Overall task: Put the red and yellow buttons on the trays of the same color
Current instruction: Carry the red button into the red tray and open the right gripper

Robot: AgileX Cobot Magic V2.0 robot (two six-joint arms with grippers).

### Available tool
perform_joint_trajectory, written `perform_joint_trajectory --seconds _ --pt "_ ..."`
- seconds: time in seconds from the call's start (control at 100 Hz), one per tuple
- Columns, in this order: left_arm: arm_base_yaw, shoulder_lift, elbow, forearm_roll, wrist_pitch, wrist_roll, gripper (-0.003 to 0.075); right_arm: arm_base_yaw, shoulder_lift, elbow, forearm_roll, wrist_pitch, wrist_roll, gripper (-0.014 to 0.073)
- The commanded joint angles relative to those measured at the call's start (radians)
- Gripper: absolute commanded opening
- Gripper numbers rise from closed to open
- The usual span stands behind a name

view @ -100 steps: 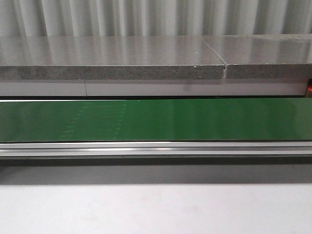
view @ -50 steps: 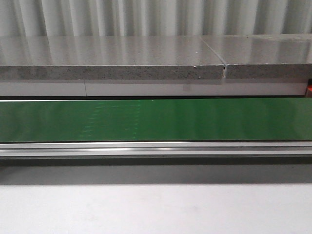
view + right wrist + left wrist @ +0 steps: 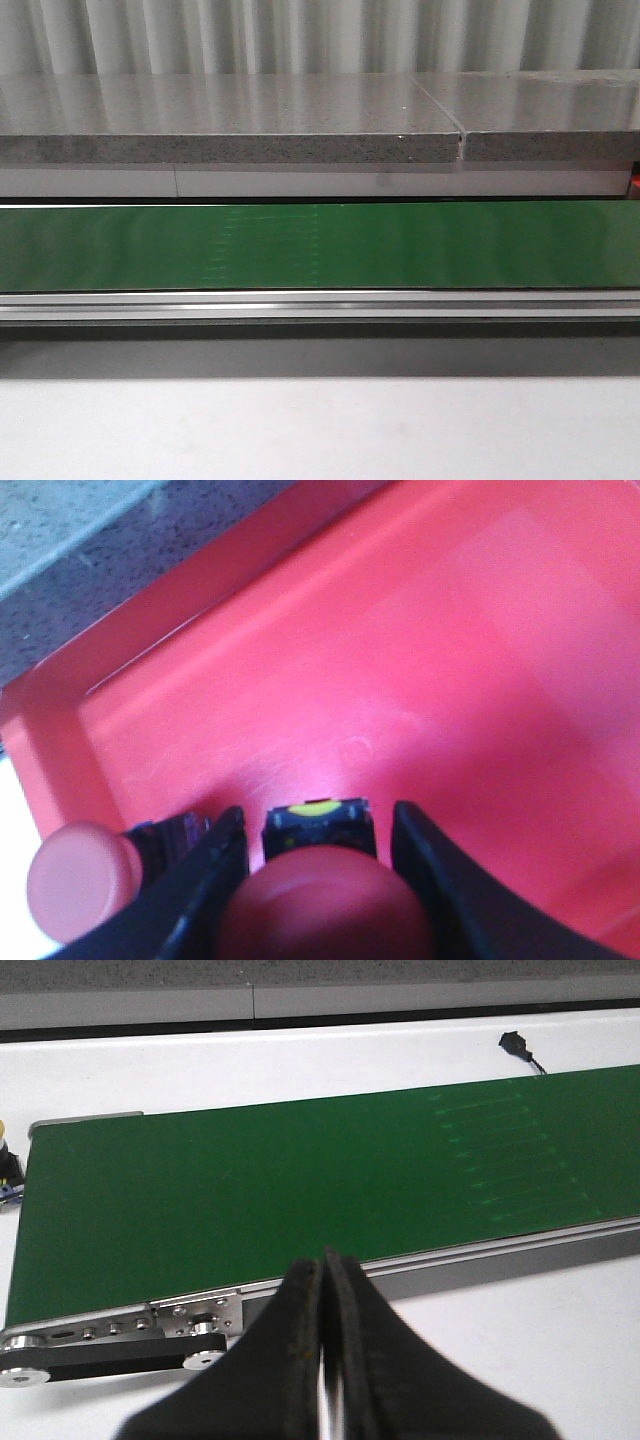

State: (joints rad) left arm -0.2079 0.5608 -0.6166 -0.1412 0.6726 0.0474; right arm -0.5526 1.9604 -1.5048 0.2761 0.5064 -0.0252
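The front view shows a long green belt (image 3: 320,245) running across the white bench (image 3: 320,430). Behind it lies a grey stone shelf (image 3: 230,120). No arm shows in this view.

In the left wrist view, the left gripper (image 3: 325,1360) hangs over the near edge of the belt (image 3: 300,1180). Its two black fingers (image 3: 290,1340) are pressed together, and they hold nothing. A silver rail (image 3: 480,1265) runs along the belt's side. At the belt's end, a small yellow and black thing (image 3: 5,1160) peeks in at the picture's edge; too little shows to tell what it is. A small black plug (image 3: 515,1045) lies on the bench past the belt.

In the right wrist view, the right gripper (image 3: 320,865) is over the red tray (image 3: 420,670). A red button (image 3: 325,900) sits between its fingers (image 3: 425,870), with its black base (image 3: 318,825) pointing at the tray floor. The fingers are close on each side of it, but I cannot tell if they squeeze it. A second red button (image 3: 78,880) lies in the tray just beside the gripper.
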Motion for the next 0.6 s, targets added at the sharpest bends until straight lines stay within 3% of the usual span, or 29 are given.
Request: perform_joint_trajectory --seconds 0.0,0.33,0.52,0.59 --pt "-0.009 0.0 -0.024 -0.015 -0.063 -0.002 -0.002 -0.008 -0.026 -0.038 0.026 -0.083 0.001 0.0144" --pt "-0.009 0.0 -0.024 -0.015 -0.063 -0.002 -0.002 -0.008 0.04 -0.04 0.049 -0.106 0.001 0.0167" --pt "-0.009 0.0 -0.024 -0.015 -0.063 -0.002 -0.002 -0.008 0.04 -0.04 0.055 -0.11 0.001 0.0469" --pt "-0.009 0.0 -0.024 -0.015 -0.063 -0.002 -0.002 -0.008 0.04 -0.04 0.06 -0.111 0.001 0.0516"
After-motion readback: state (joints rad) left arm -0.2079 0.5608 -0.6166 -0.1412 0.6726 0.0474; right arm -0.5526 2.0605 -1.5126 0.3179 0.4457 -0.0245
